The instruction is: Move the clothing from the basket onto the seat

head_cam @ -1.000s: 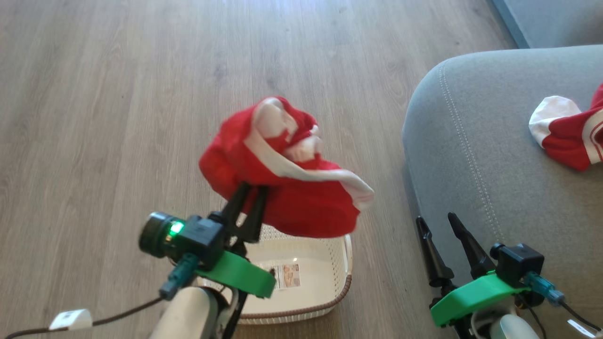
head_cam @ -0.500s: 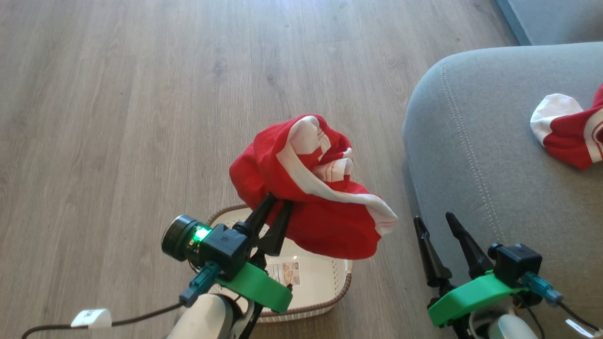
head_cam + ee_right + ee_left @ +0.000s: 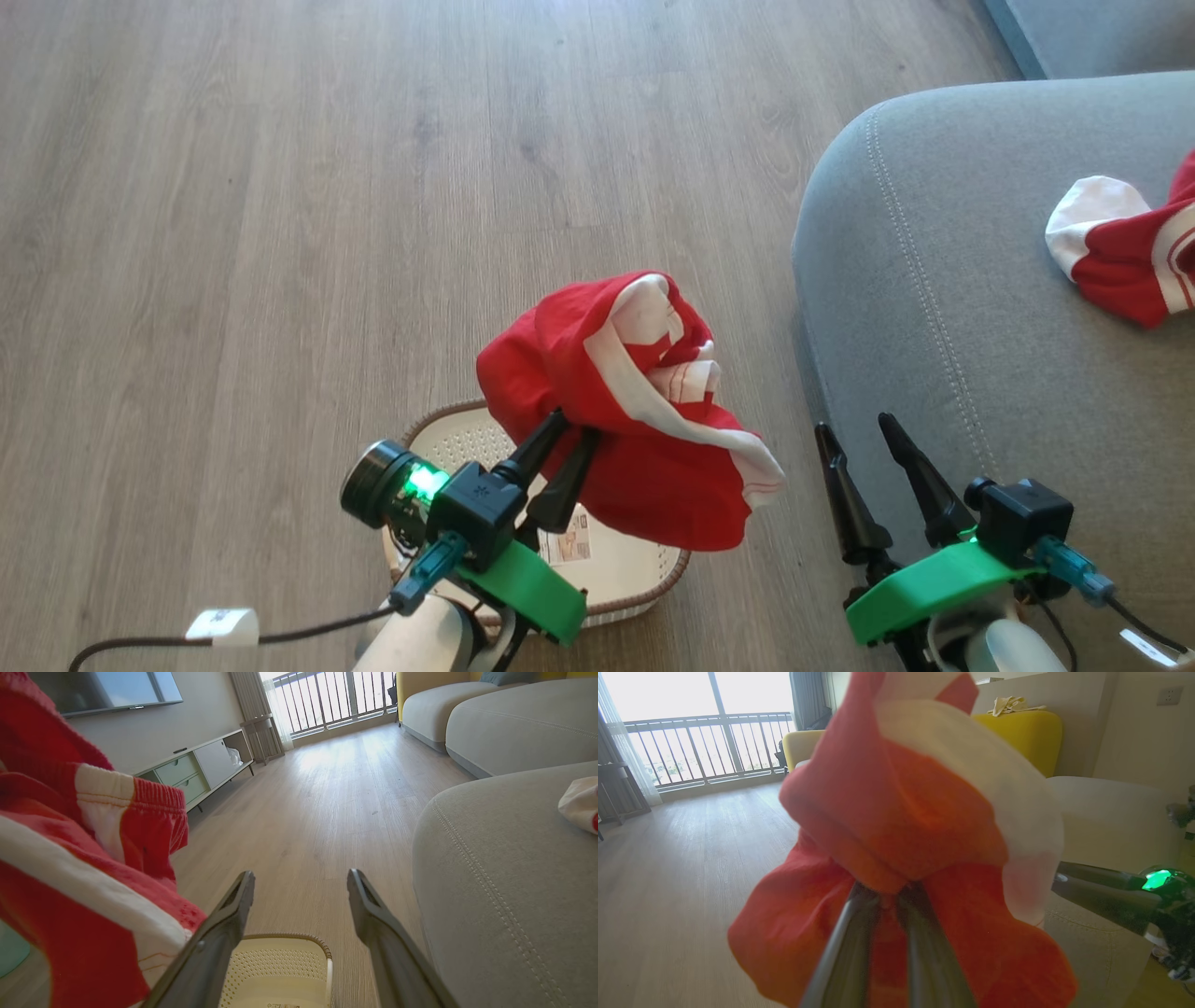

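A bunched red garment with white panels (image 3: 635, 411) hangs in the air above the basket (image 3: 644, 579), and my left gripper (image 3: 574, 429) is shut on its lower fold. The same cloth fills the left wrist view (image 3: 901, 835) and the left of the right wrist view (image 3: 79, 858). Below it the cream basket with a brown rim (image 3: 280, 966) shows a paper label on its floor. A second red and white garment (image 3: 1130, 252) lies on the grey seat (image 3: 952, 308) at the right. My right gripper (image 3: 859, 425) stands open beside the seat's corner, holding nothing.
Pale wood floor (image 3: 280, 233) stretches to the left and far side. In the right wrist view a low TV cabinet (image 3: 205, 765) lines the left wall, more grey sofa sections (image 3: 514, 723) lie beyond the seat, and a railed window (image 3: 327, 695) is at the far end.
My left gripper has carried the red garment to the right and lower in the head view, closer to the seat. The camera has shifted a little. The right gripper has kept its place.
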Tool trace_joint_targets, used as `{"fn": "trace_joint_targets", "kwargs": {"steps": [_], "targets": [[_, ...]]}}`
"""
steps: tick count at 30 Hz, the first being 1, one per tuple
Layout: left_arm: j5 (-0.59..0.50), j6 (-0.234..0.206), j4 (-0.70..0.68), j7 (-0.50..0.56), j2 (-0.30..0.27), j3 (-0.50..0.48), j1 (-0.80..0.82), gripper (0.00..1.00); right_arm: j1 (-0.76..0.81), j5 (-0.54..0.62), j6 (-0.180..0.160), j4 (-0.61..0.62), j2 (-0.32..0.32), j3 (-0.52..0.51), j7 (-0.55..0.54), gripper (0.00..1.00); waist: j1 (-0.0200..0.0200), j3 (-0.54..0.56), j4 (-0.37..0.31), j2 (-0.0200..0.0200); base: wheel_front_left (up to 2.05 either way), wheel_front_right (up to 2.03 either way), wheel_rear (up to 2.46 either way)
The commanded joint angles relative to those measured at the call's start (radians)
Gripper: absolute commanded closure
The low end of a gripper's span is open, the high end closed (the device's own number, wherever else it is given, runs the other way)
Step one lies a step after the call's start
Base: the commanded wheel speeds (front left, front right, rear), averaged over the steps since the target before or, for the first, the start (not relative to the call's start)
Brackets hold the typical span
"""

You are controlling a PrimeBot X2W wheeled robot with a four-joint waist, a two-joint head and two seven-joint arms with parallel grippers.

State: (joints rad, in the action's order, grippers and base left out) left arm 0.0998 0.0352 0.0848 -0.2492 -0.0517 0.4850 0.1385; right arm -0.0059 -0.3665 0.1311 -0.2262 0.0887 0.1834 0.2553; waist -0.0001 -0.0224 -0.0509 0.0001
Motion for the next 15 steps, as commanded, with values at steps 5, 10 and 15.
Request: {"fn": "trace_joint_targets", "kwargs": {"steps": [5,10,15], "targets": [[0.005,-0.003,-0.047,-0.013,0.001,-0.035,0.036,1.0,-0.014,-0.001,0.0,0.036,0.011,0.024,0.006,0.0,0.0001,-0.004,-0.002,-0.0001,0.0,0.0,0.0],[0.005,-0.003,-0.045,-0.013,0.001,-0.038,0.037,1.0,-0.017,0.002,0.0,0.044,0.014,0.029,0.006,0.0,0.0001,-0.007,-0.007,-0.0001,0.0,0.0,0.0],[0.005,-0.002,-0.042,-0.013,0.001,-0.049,0.034,1.0,-0.019,0.003,0.0,0.103,0.046,0.071,0.006,0.0,0.0001,-0.006,-0.02,-0.0001,0.0,0.0,0.0]]}}
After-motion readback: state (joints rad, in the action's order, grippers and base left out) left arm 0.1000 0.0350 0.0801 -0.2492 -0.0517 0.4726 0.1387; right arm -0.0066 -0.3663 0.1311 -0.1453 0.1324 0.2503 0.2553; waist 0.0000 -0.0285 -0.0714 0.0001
